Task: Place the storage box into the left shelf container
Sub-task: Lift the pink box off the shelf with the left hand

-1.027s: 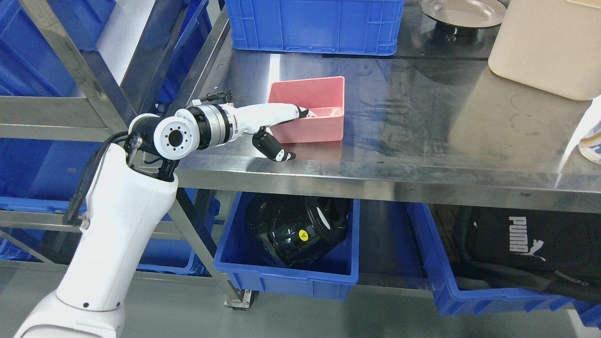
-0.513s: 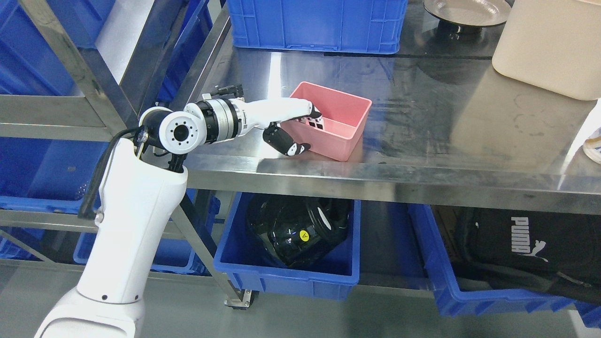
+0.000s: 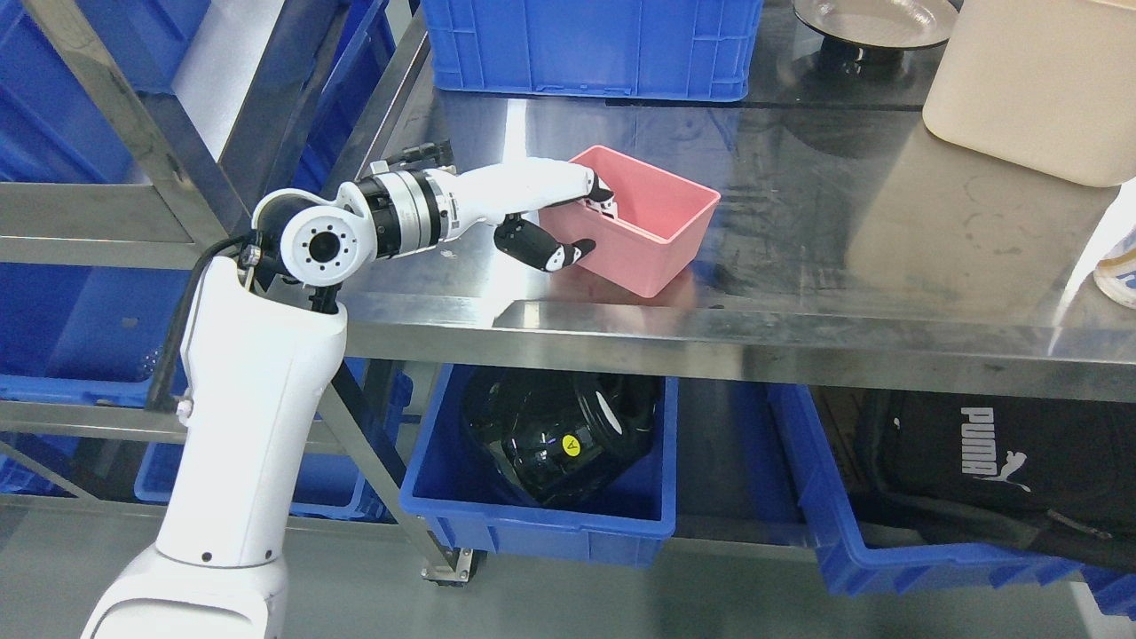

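So the left hand (image 3: pixel 568 226) has a pinch grip on the pink box (image 3: pixel 652 222): the fingers (image 3: pixel 602 195) hook over the box's left wall and dip inside, while the thumb (image 3: pixel 555 253) presses against the outside of that same wall. The box looks tipped, with the gripped side up off the steel table (image 3: pixel 887 240) and the lower right corner down near the surface, though I can't say for sure if that corner is touching. It sits toward the front left part of the table, a little back from the front edge.

The arm comes in from the lower left, white forearm going up and bending at the wrist joint right at the table's left corner.

Further out: a big blue crate (image 3: pixel 590 44) sits along the back edge of the table, behind the box and well apart from it. A metal dish (image 3: pixel 874 19) is at the back right, next to a large cream tub (image 3: pixel 1034 84) in the far right corner. Something white with a bit of blue pokes in at the right edge, too cut off to tell what it is.

Under the table there's a blue bin (image 3: pixel 541 519) with a shiny black thing (image 3: pixel 564 435) in it, and another blue bin (image 3: pixel 932 555) to the right holding a black bag (image 3: pixel 1003 470). To the left is a metal shelf rack (image 3: pixel 106 213) with blue containers (image 3: pixel 62 319) on it.
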You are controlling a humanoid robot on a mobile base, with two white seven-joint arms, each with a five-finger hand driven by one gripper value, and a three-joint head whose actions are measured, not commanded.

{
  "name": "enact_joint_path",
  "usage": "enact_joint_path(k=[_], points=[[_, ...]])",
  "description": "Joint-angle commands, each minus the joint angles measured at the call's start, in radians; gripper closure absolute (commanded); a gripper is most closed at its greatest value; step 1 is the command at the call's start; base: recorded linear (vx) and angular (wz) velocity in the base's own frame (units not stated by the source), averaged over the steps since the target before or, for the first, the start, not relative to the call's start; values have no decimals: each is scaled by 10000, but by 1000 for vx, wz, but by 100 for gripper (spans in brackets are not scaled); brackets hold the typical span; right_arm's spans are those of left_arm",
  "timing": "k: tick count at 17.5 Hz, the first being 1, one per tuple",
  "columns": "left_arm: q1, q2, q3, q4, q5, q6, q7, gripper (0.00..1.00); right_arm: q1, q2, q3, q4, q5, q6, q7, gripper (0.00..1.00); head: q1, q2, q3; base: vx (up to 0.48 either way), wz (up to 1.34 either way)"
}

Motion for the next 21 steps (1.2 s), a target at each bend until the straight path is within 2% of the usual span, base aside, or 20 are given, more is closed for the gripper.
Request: enact_joint_path(k=[1,7,12,21], points=[[240,-133,1643,-574,-327,-942,46,100,-1,-175,0,0,77,4,3415,0,0,0,0,0,0],[685,-164,2945,-1786,-266,-3119,16,100,-1,-175,0,0,77,4,3415,0,0,0,0,0,0],[1237,-515,4342,-1956,-174,-4792,-30,100,-1,-175,0,0,77,4,3415,0,0,0,0,0,0],[1376,-603,4973,-2002,209,-4901,0,99,14,-175,0,0,77,4,3415,0,0,0,0,-33,-17]])
